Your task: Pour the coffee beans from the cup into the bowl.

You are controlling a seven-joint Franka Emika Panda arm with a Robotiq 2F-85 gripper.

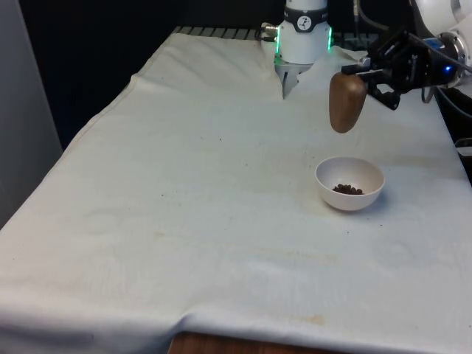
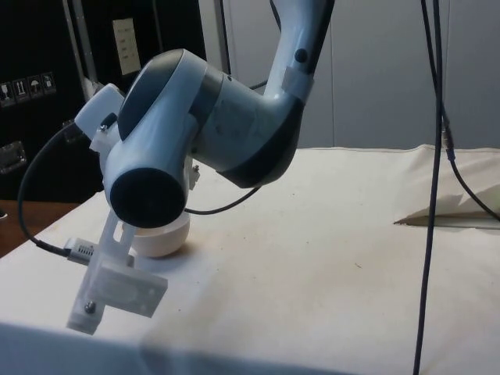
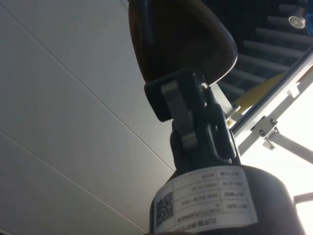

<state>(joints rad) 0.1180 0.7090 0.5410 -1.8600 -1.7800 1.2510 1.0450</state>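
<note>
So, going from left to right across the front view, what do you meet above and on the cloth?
White robot base → brown wooden cup, tipped mouth-down → white bowl holding coffee beans → black two-finger gripper gripping the cup.

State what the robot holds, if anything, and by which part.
The gripper holds the brown cup by its rim, tipped above the bowl.

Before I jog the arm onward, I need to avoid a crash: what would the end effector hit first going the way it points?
The end effector, gripping the tipped brown cup, points sideways toward the front view's left. That way looks free above the cloth, though depth is unclear.
</note>
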